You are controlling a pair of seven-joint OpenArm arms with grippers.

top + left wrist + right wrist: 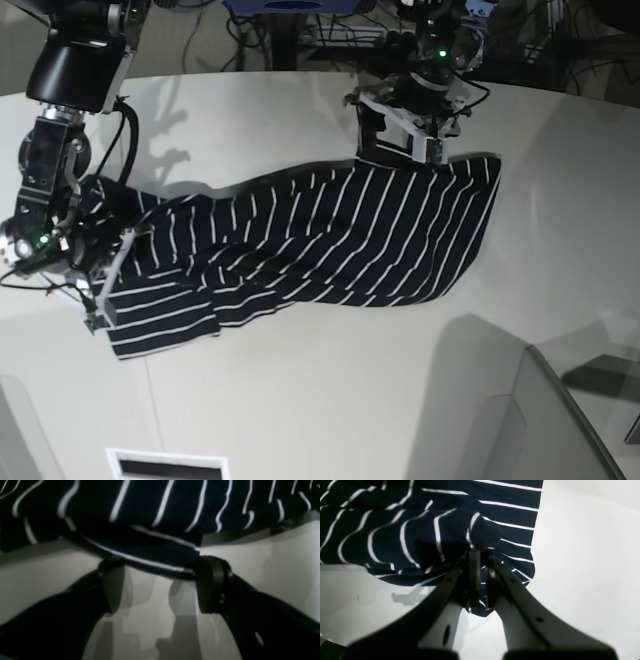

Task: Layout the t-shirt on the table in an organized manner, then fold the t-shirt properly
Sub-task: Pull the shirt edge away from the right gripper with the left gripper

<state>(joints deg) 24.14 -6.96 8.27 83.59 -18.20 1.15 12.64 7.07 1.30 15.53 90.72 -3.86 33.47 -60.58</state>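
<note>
The dark navy t-shirt [330,235] with thin white stripes lies spread but wrinkled across the off-white table [300,400]. At the shirt's far edge my left gripper [400,148] stands open. In the left wrist view the left gripper [160,585] has its black fingertips [210,585] wide apart, and the shirt's hem [155,562] lies just ahead of them, ungripped. My right gripper [100,295] is at the shirt's left end. The right wrist view shows that gripper [481,580] shut on a bunched fold of the t-shirt [485,532].
Cables and equipment [330,30] crowd the space beyond the table's far edge. A pale angled panel [560,420] stands at the near right corner. A white slot [165,465] sits at the near edge. The t-shirt lies right of the right gripper.
</note>
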